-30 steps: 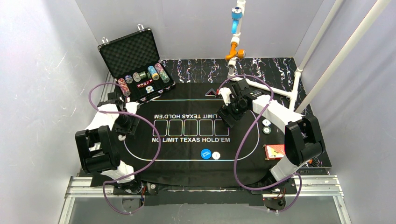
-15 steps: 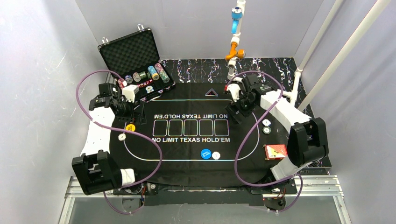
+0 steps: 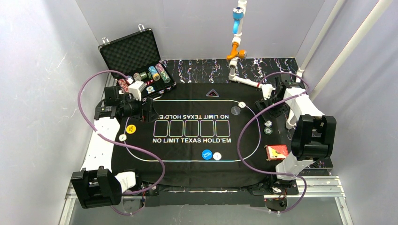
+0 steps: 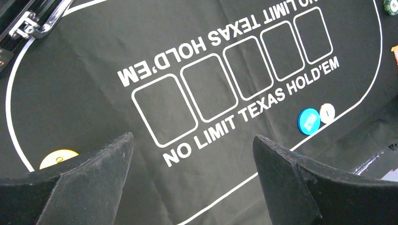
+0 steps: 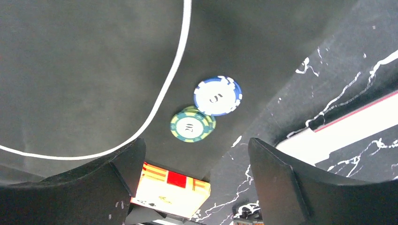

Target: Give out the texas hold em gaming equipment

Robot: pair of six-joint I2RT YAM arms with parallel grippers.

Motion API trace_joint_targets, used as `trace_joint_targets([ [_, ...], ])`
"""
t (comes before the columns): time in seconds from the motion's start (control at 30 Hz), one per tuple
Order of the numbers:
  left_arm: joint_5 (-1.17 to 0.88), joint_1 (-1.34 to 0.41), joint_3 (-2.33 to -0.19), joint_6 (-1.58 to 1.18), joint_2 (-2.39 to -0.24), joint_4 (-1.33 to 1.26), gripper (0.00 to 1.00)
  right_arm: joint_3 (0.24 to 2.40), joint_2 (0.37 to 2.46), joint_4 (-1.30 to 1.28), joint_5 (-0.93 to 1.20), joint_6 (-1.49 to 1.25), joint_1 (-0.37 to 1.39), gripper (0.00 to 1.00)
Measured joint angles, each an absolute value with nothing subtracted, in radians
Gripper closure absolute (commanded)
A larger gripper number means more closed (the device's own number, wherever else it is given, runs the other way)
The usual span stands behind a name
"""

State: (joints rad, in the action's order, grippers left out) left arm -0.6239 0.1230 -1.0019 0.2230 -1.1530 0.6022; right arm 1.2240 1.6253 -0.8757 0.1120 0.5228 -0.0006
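L gripper [image 4: 191,140]: jaws wide apart, empty, over the mat [image 3: 187,168] at about 10 o'clock, just beside the case [image 3: 129,51]. R gripper [image 5: 196,140]: jaws also apart, nothing btwn, at 2–3 o'clock above two touching chips, the blue-white chip [image 5: 218,95] & the green chip [image 5: 192,124]. Deck [image 3: 276,152] at 4. Blue button [image 3: 206,153] w/ white button [image 3: 217,155] at 6. Yellow button [image 3: 131,128] at 9.

Risks, imo:
- Closing on one chip likely shoves its neighbour, since they touch.
- Flat chips on cloth may slip the pads.
- L arm's purple cable [image 3: 163,165] sags over the mat & could drag buttons.

Surface: black printed mat on a marbled tabletop [image 3: 197,65]. Room: plain grey walls, white pipe frame [image 3: 347,51] at 2–3 o'clock.
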Motion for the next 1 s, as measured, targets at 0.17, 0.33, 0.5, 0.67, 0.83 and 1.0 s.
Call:
trace_joint_targets([
  [0.17,-0.575,0.082,-0.990,0.184,-1.145,0.572,0.02,1.220,1.651,-0.851,0.056,0.474,-0.026,0.14],
  [0.33,-0.565,0.082,-0.990,0.155,-1.145,0.551,0.02,1.190,1.674,-0.802,0.031,0.416,-0.026,0.14],
  [0.5,-0.566,0.082,-0.990,0.140,-1.151,0.541,0.02,1.177,1.720,-0.773,0.028,0.377,-0.026,0.14],
  [0.67,-0.566,0.082,-0.990,0.133,-1.155,0.528,0.02,1.164,1.746,-0.739,0.025,0.352,-0.027,0.23],
  [0.83,-0.566,0.082,-0.990,0.132,-1.156,0.524,0.02,1.163,1.791,-0.721,0.026,0.340,-0.030,0.30],
  [1.0,-0.566,0.082,-0.990,0.127,-1.160,0.522,0.02,1.161,1.799,-0.702,0.022,0.339,-0.032,0.46],
])
